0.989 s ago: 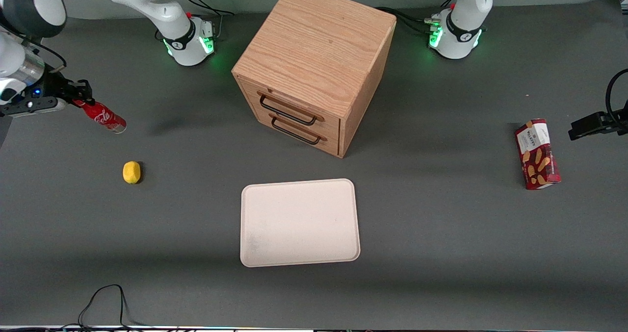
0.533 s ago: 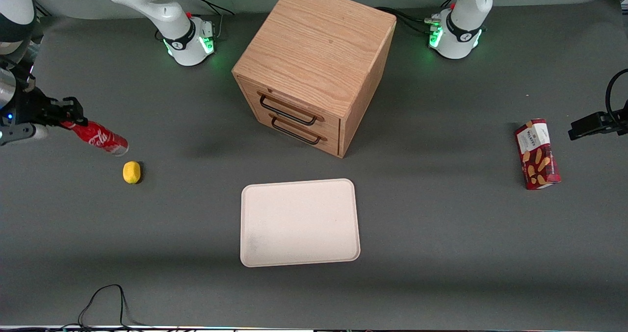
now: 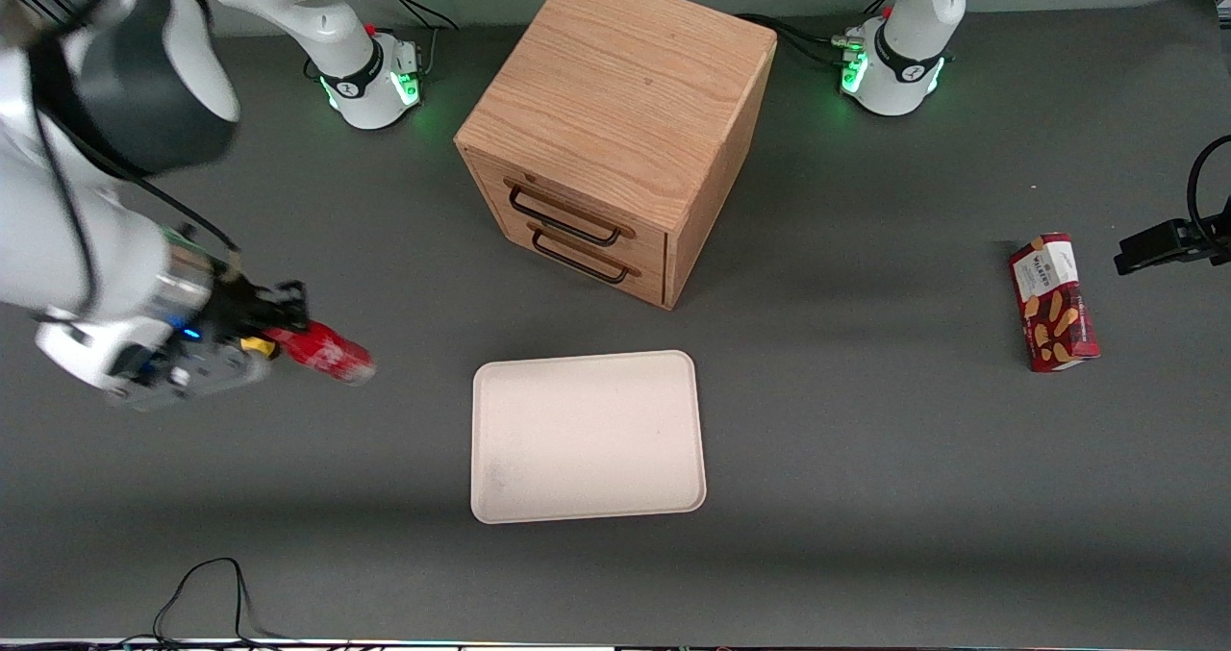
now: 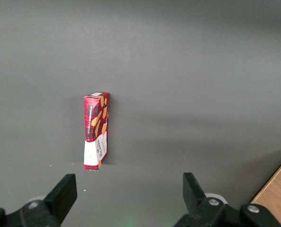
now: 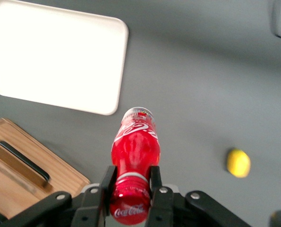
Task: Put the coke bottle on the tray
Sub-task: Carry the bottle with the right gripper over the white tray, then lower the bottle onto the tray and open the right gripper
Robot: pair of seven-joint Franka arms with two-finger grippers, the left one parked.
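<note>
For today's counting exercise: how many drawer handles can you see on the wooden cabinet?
2: upper handle and lower handle, stacked on the cabinet front. The gripper holds the coke bottle near the tray.

Gripper (image 3: pixel 288 329), coke bottle (image 3: pixel 332 353) beside tray (image 3: pixel 587 435)

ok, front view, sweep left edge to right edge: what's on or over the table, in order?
gripper shut on the coke bottle → tray → wooden drawer cabinet → red biscuit box. The yellow item at the gripper is mostly hidden, so it is left out.
</note>
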